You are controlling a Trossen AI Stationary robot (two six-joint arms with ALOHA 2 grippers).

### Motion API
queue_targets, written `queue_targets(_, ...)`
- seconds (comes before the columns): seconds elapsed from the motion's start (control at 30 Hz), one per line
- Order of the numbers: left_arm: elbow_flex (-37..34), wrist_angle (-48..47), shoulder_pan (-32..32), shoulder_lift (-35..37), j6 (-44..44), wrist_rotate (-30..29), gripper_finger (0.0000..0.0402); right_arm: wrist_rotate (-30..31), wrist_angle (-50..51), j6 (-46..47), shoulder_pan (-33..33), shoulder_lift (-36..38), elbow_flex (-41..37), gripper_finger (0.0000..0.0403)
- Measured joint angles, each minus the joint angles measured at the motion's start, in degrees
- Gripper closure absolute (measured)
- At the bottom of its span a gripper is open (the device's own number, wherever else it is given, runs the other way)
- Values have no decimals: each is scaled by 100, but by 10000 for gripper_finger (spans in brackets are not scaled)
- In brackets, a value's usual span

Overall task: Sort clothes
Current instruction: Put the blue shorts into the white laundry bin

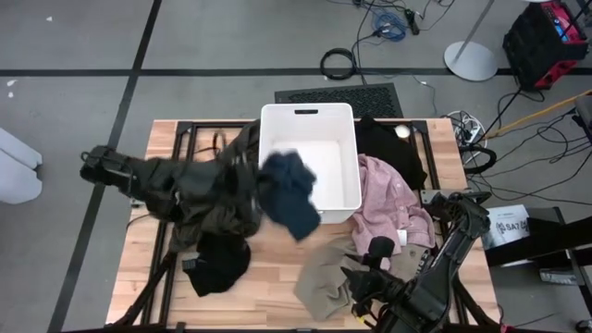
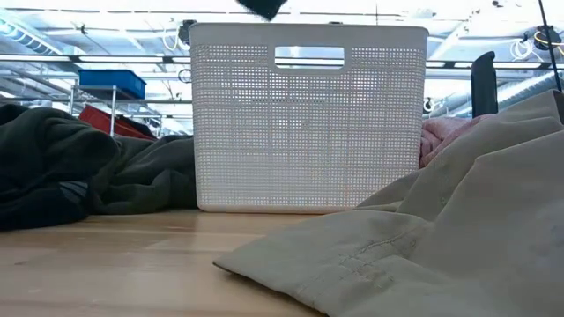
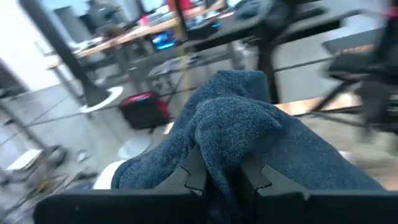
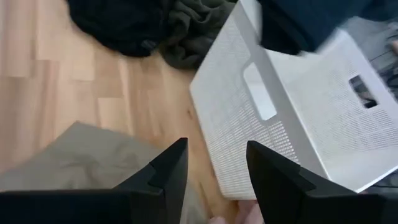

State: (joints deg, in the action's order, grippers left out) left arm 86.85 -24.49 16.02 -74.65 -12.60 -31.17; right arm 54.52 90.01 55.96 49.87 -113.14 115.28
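a: starting with the biggest thing, what sits on the wooden table (image 1: 277,277)?

b: the white bin (image 1: 338,199) stands at the far middle, upright, handle slots in its end walls. against its left side lies the large dark olive garment (image 1: 217,199), heaped under the left arm.

a: and on the other side?

b: the pale pink garment (image 1: 393,199) is spread against the bin's right wall, with a black garment (image 1: 393,148) beyond it at the far right edge. a khaki garment (image 1: 324,277) lies crumpled at the near middle, just beside the right arm.

a: anything else on the left?

b: a second black garment (image 1: 217,264) sits near the front left, touching the olive heap.

a: where is the navy one?

b: the navy blue garment (image 1: 289,192) hangs in the air over the bin's near left corner. the left gripper (image 3: 221,177) is clamped on a bunched fold of it, fingers nearly together with cloth between them.

a: and the right gripper (image 4: 211,168)?

b: it waits high over the near right of the table, above the khaki cloth, its fingers apart and holding nothing, facing the bin.
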Motion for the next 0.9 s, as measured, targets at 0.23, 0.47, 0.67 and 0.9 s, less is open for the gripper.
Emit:
queue_targets(0.23,0,-199,-1700,-122,-105,1526,366,59,-6,-94,-306,250,-666,267)
queue_targets(0.47,-2,-197,-2847,-645,-175,2601,366,51,-450,-8,-748,1244,-2162,282)
queue_targets(0.67,-2,232,-3351,-1403,-147,3501,366,63,-1852,-267,-907,2552,-3873,284)
queue_targets(0.9,-2,388,-3534,-2410,-139,4290,366,108,-2934,-652,-995,3921,-5055,284)
